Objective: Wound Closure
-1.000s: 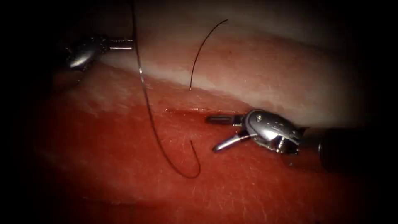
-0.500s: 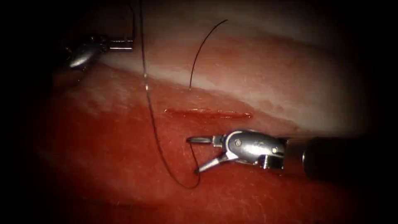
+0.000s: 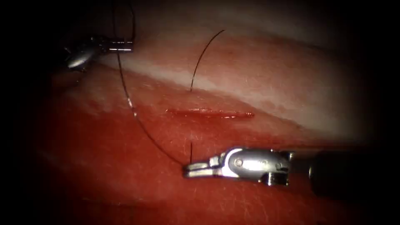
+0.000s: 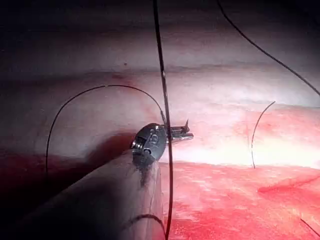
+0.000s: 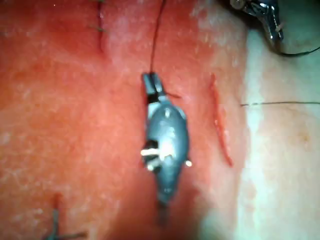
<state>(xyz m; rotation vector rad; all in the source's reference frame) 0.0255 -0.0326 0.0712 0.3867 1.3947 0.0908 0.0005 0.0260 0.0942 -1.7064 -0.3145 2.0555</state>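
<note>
The cut lies crosswise in the red tissue. Below it my right tool lies flat, jaws shut on the dark thread. A short stub of thread rises from the tissue at the jaws. The thread runs up and left to my left tool, whose jaws are shut on it at the far left. A free thread tail stands out of the tissue above the cut. I cannot pick the needle out among the strands.
A pale band of tissue runs behind the cut. The near tissue is red. Older stitches sit near the right tool. A slack thread loop lies by the left shaft.
The right tool moved down and left from beside the cut, and its open jaws shut on the thread. The hanging loop pulled straight. The left tool stayed still.
</note>
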